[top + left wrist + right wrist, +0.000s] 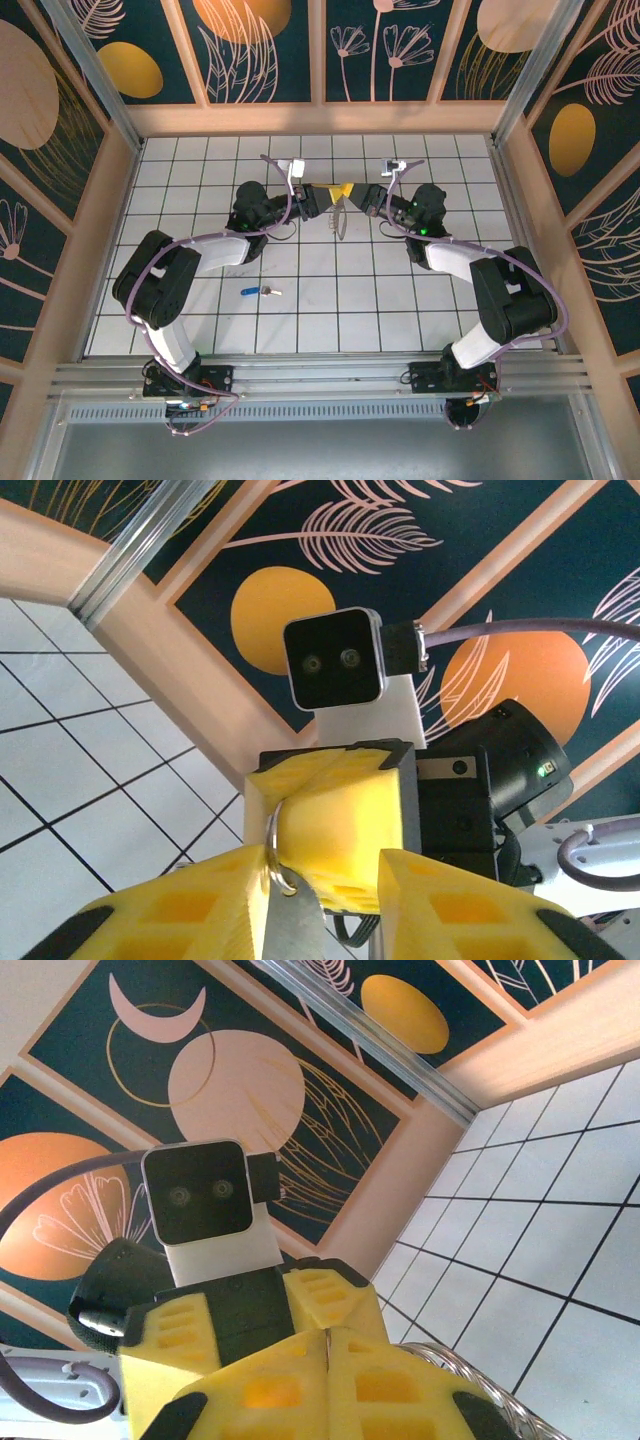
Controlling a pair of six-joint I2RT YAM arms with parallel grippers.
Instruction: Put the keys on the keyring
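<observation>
The key, silver with a blue head, lies on the white tiles in front of the left arm, far from both grippers. The two grippers meet at the back middle of the table. My right gripper is shut on the keyring, whose thin metal ring sticks out beside its yellow fingertips. A flat silver piece hangs from that ring. My left gripper faces the right one, jaws apart on either side of the right fingertips. Its left finger touches the ring.
Wooden-framed walls with dark floral panels close in the tiled floor on three sides. A metal rail runs along the near edge by the arm bases. Purple cables loop along both arms.
</observation>
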